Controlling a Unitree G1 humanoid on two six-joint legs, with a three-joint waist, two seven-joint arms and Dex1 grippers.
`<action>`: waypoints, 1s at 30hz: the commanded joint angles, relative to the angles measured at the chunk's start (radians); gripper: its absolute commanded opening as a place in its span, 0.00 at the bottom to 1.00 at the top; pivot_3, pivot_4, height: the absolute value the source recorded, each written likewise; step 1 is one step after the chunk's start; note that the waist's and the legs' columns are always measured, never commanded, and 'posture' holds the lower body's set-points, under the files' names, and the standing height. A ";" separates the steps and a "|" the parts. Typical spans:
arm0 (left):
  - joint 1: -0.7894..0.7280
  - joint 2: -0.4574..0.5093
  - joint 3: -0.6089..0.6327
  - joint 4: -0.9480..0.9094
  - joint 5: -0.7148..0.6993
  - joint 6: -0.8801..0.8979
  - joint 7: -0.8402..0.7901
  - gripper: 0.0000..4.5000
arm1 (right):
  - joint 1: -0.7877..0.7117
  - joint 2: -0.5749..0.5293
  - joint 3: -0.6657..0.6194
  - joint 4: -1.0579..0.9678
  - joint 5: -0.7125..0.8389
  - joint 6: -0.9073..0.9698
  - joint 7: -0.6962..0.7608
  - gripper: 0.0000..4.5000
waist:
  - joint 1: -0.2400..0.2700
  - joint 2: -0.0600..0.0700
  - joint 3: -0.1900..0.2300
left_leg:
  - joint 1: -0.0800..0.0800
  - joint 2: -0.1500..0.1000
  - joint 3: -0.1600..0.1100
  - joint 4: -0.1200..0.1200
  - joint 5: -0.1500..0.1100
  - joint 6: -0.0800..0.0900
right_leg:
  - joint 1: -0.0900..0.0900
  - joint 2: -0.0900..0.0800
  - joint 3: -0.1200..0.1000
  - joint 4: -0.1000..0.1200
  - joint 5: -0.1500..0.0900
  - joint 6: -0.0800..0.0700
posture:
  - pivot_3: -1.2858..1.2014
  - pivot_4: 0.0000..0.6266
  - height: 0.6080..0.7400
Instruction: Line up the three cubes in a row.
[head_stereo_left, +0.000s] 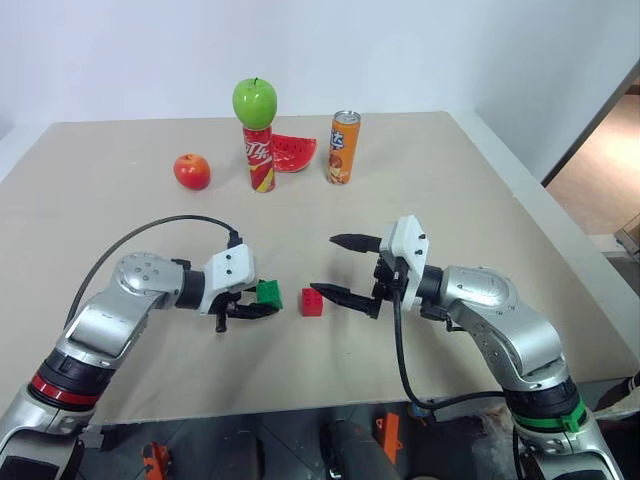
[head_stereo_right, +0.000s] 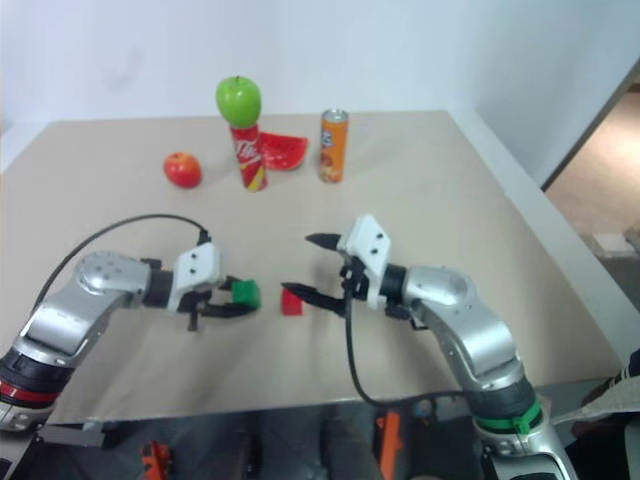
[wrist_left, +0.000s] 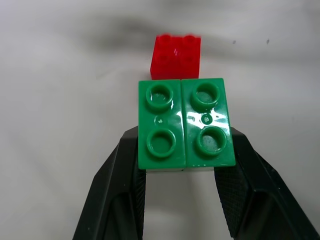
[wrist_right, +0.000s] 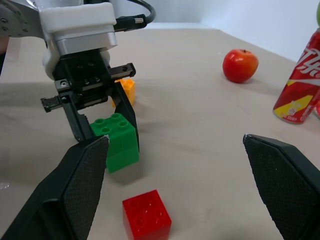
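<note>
Green cube (wrist_left: 185, 123) sits clamped in left end effector (head_stereo_left: 262, 305) beside red cube (head_stereo_left: 312, 301).

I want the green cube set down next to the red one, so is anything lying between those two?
Nothing visible does. The left gripper is shut on the green cube, and only a bare strip of table separates it from the red cube. The open right gripper hangs on the red cube's far side.

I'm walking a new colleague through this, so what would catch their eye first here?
Probably the green block clamped in the left gripper, near the table's front, with the red block just beside it. Next, the green apple balanced on a red can at the back.
</note>
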 joint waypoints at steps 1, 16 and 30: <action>-0.003 0.026 -0.014 0.038 0.032 -0.074 -0.027 0.30 | 0.000 -0.010 -0.034 -0.047 0.017 -0.011 0.004 1.00 | 0.000 0.000 0.000 | 0.000 0.000 0.000 0.000 0.000 0.000 | 0.000 0.000 0.000 0.000 0.000 0.000 | 0.52 0.24 1.00; -0.010 0.012 -0.027 0.103 0.040 -0.096 -0.074 0.30 | 0.025 -0.025 -0.038 -0.065 0.021 -0.008 0.001 1.00 | 0.000 0.000 0.000 | 0.000 0.000 0.000 0.000 0.000 0.000 | 0.000 0.000 0.000 0.000 0.000 0.000 | 0.52 0.24 1.00; -0.024 -0.009 -0.046 0.155 0.063 -0.125 -0.074 0.30 | 0.039 -0.031 -0.041 -0.085 0.026 0.000 -0.011 1.00 | 0.000 0.000 0.000 | 0.000 0.000 0.000 0.000 0.000 0.000 | 0.000 0.000 0.000 0.000 0.000 0.000 | 0.52 0.24 1.00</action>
